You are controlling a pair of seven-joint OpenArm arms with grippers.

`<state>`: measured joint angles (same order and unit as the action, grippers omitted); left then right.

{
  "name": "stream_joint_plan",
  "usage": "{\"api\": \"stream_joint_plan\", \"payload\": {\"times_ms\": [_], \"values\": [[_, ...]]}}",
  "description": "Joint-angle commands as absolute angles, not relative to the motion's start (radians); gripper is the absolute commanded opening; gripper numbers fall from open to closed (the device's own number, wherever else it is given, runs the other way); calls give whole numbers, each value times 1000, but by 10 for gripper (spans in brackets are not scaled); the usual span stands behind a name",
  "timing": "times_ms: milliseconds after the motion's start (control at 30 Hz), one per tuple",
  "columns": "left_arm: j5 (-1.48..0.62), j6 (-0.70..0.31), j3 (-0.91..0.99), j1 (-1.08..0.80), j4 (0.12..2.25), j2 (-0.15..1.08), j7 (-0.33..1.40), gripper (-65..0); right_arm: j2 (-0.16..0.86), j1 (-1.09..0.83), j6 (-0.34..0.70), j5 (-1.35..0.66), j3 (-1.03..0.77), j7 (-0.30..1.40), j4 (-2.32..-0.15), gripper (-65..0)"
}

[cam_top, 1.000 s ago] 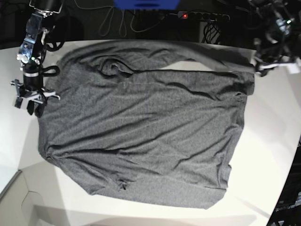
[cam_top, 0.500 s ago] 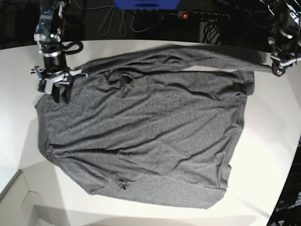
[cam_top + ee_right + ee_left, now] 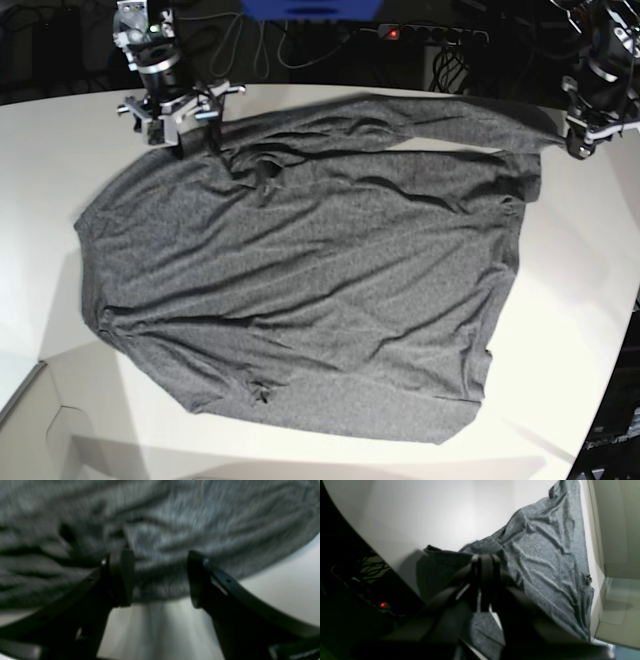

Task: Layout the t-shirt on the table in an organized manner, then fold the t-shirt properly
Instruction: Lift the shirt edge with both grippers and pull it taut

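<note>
Heathered dark grey long-sleeved knit t-shirt (image 3: 300,290) spread across smooth white table (image 3: 40,200), still creased, one sleeve stretched along far edge. Left gripper (image 3: 580,148) clamped tight on sleeve end at far corner. Right gripper (image 3: 182,125) spread wide, empty, hovering over shoulder edge. Layout stage, folding not begun. Best to pinch shoulder hem cleanly, single layer, then pull apart gently against left grip to flatten wrinkles without dragging body off table.

Matt grey knit t-shirt (image 3: 300,290) on smooth white table (image 3: 40,200).
</note>
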<state>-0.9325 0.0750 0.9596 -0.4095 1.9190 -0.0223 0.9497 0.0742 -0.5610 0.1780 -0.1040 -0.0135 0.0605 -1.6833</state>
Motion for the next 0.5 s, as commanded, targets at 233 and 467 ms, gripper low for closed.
{"api": "stream_joint_plan", "payload": {"times_ms": [233, 467], "values": [[-954, 73, 970, -412, 1933, -15, 947, -648, 79, -616, 177, -93, -8, 30, -1701, -302], [-954, 73, 970, -412, 1933, -15, 947, -648, 99, -644, 177, -93, 35, 30, -1693, -302]]}}
